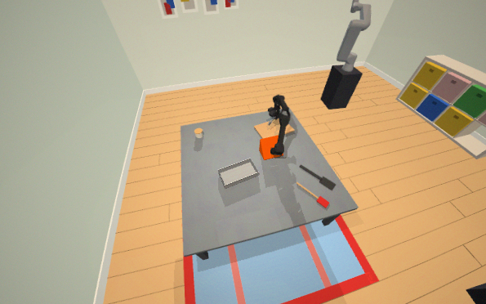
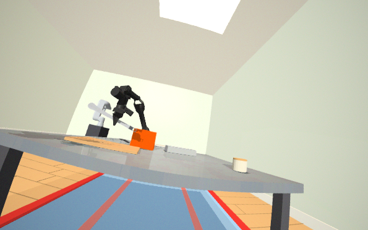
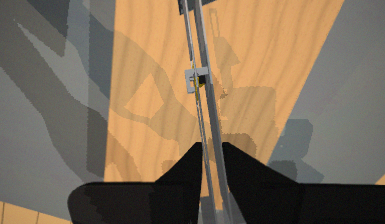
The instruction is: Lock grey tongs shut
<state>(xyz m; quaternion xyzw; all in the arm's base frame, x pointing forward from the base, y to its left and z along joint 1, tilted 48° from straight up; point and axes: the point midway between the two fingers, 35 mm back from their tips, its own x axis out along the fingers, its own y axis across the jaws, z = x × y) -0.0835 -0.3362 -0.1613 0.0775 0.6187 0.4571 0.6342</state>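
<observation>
My gripper is shut on the grey tongs, above the wooden board. In the exterior view the tongs slant, with the broad end high on the left and the narrow end low near the orange block. In the wrist view their two arms lie close together and nearly parallel, with a small pale bracket between them. Whether the lock has caught cannot be seen. The roasting tin stands on the table with no tongs across it.
The orange block stands at the arm's base, beside the board. A pale cup stands at the table's far left in the top view. A dark spatula and a red-headed tool lie on the right.
</observation>
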